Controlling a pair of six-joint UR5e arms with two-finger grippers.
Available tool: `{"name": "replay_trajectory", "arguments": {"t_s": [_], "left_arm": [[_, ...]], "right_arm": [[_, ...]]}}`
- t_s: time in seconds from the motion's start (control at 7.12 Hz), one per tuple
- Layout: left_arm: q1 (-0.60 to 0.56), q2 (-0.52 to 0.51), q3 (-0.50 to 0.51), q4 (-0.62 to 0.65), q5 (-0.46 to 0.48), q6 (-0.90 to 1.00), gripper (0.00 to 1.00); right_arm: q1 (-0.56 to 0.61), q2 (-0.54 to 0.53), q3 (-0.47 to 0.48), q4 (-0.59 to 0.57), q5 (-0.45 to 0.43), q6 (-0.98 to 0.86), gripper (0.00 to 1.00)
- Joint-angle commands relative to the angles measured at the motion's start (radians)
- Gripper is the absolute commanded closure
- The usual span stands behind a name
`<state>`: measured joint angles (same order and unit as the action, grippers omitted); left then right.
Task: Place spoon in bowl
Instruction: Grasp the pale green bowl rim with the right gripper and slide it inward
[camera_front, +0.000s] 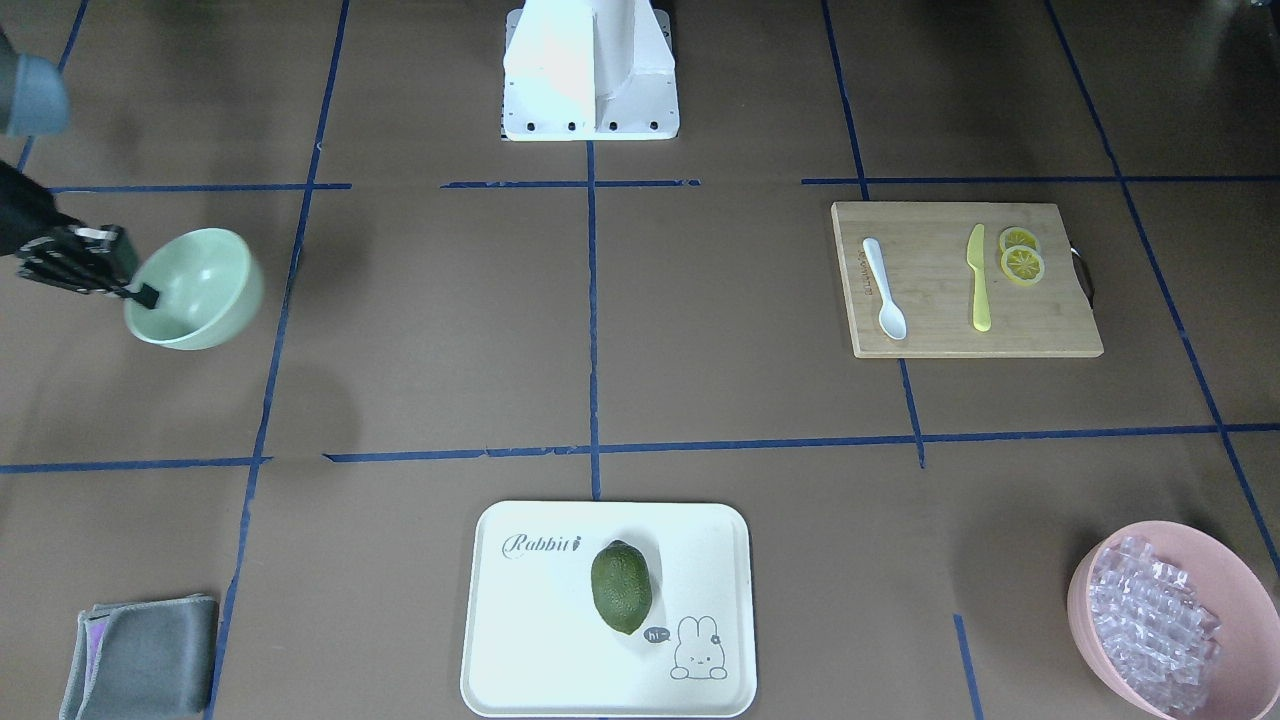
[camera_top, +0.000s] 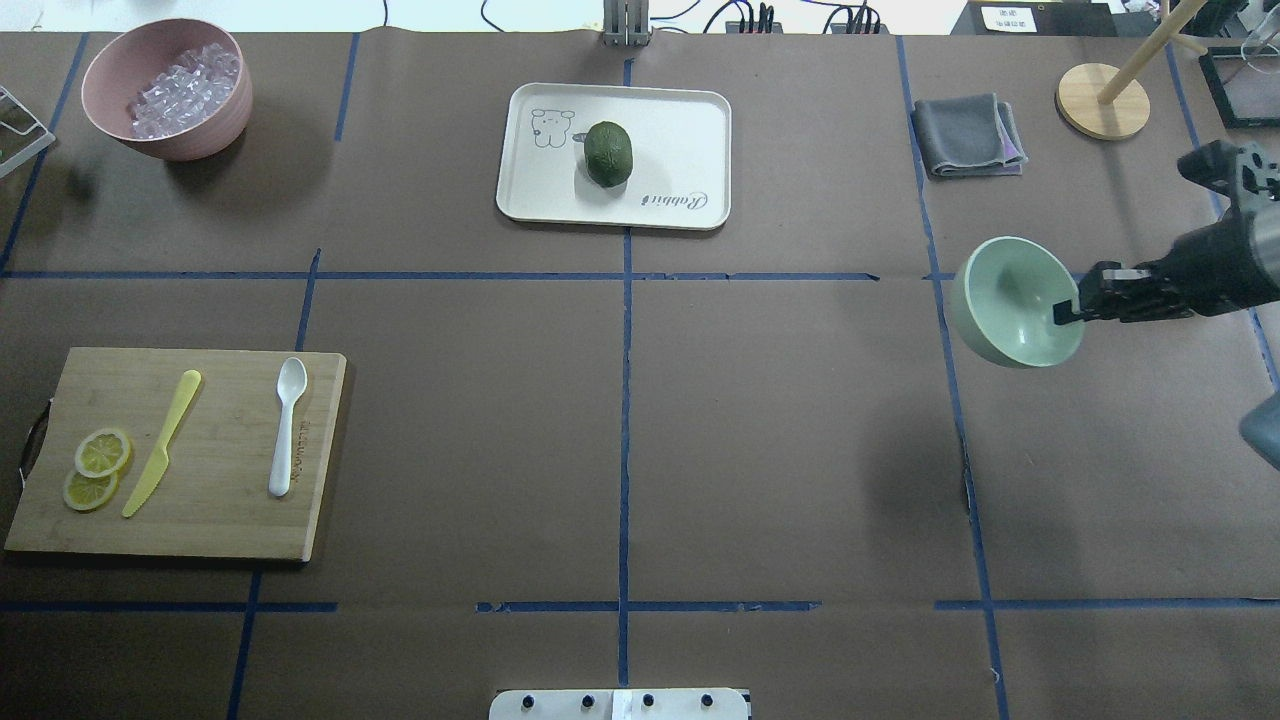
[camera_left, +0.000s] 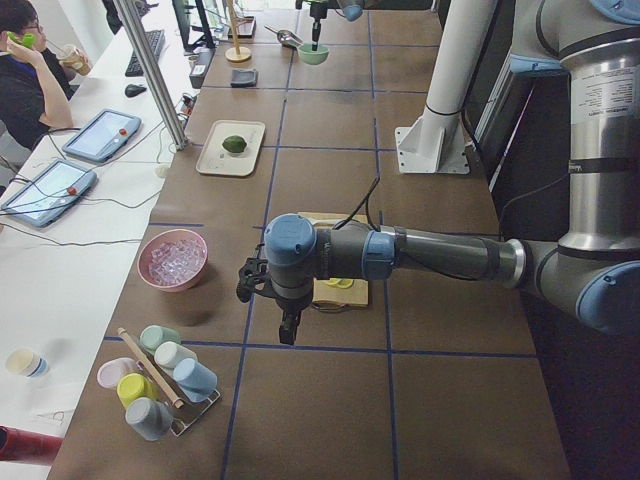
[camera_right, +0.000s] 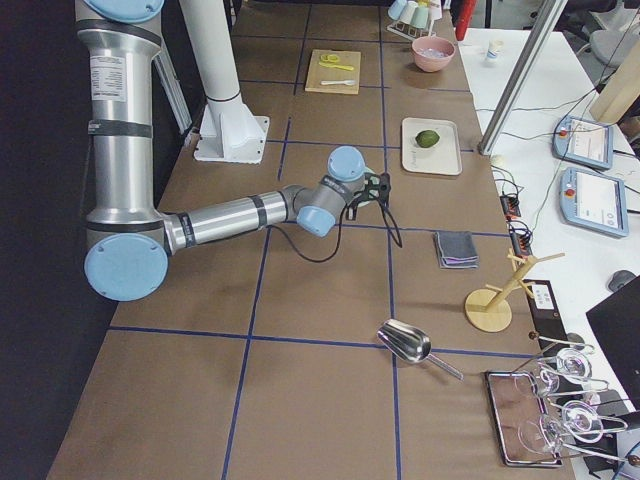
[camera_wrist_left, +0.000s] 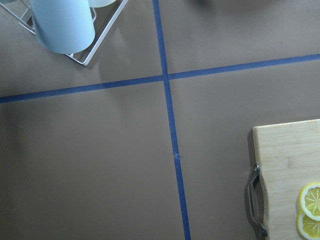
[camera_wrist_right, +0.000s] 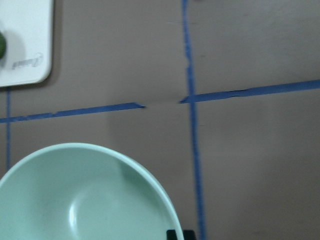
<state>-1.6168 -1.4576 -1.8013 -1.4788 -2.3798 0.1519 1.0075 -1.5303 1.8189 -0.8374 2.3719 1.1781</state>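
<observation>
The white spoon (camera_top: 285, 425) lies on the wooden cutting board (camera_top: 200, 520) at the table's left side, scoop pointing away from the robot; it also shows in the front view (camera_front: 885, 290). The mint-green bowl (camera_top: 1010, 300) is on the right side, tilted, with my right gripper (camera_top: 1065, 312) shut on its rim. The bowl also shows in the front view (camera_front: 205, 285) and the right wrist view (camera_wrist_right: 85, 200). My left gripper (camera_left: 287, 330) hangs over the table beyond the board's left end. I cannot tell whether it is open or shut.
On the board lie a yellow knife (camera_top: 160, 440) and lemon slices (camera_top: 95, 470). A pink bowl with clear cubes (camera_top: 165, 90), a white tray (camera_top: 690, 140) with a green fruit (camera_top: 608, 152), a grey cloth (camera_top: 968, 135), a wooden stand (camera_top: 1102, 100) and a cup rack (camera_left: 160, 385) stand around.
</observation>
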Motion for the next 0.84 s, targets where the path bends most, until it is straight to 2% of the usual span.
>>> {"name": "replay_trajectory", "arguments": {"t_s": [0.0, 0.14, 0.28, 0.56, 0.7], "left_arm": [[0.000, 0.005, 0.000, 0.000, -0.001, 0.000, 0.00], [0.000, 0.014, 0.000, 0.000, -0.001, 0.000, 0.00], [0.000, 0.014, 0.002, 0.000, -0.001, 0.000, 0.00], [0.000, 0.016, 0.003, 0.000, -0.001, 0.000, 0.00], [0.000, 0.017, 0.003, 0.000, -0.001, 0.000, 0.00]], "right_arm": [[-0.184, 0.247, 0.035, -0.225, -0.146, 0.172, 1.00], [-0.310, 0.380, 0.066, -0.466, -0.304, 0.172, 1.00], [-0.405, 0.489, 0.062, -0.626, -0.403, 0.189, 1.00], [-0.528, 0.539, 0.016, -0.628, -0.526, 0.265, 1.00], [-0.541, 0.541, -0.013, -0.623, -0.531, 0.264, 1.00]]}}
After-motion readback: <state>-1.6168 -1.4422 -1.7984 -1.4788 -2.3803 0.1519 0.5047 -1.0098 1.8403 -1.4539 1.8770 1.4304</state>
